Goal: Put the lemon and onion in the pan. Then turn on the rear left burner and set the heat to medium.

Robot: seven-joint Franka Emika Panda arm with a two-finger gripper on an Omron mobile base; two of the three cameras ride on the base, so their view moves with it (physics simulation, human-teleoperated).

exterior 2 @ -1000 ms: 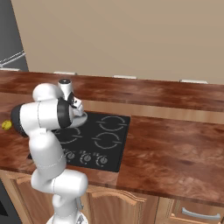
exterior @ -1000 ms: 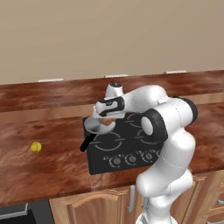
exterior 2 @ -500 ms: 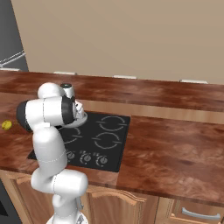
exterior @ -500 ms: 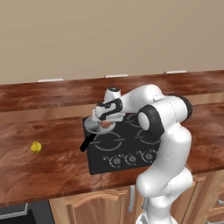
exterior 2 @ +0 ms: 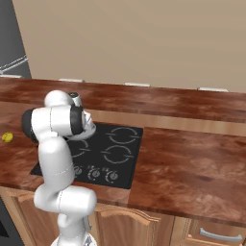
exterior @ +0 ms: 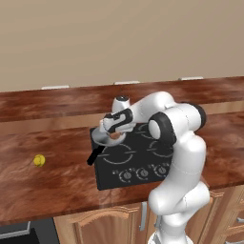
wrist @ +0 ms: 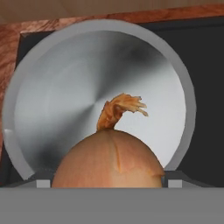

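The orange-brown onion (wrist: 109, 162) with a dry tuft sits between my gripper's (wrist: 109, 184) tips, directly over the grey round pan (wrist: 87, 87). From the left base view the gripper (exterior: 115, 134) hangs just above the pan (exterior: 101, 138), shut on the onion (exterior: 114, 136). The pan's black handle (exterior: 94, 156) points toward the front left. It rests on the rear left burner of the black cooktop (exterior: 143, 162). Far to the left on the wooden counter lies the yellow lemon (exterior: 39, 160), also seen as the lemon (exterior 2: 7, 137) at the left edge of the right base view.
A row of knobs (exterior: 143, 172) runs along the cooktop's front edge. The wooden counter (exterior: 57, 186) spreads to both sides, with a raised back ledge and a beige wall behind. A dark appliance (exterior 2: 9, 43) stands at the far left.
The arm has swung a little to the left with the onion still in the gripper, so it now hangs more squarely over the pan. The lemon has not moved.
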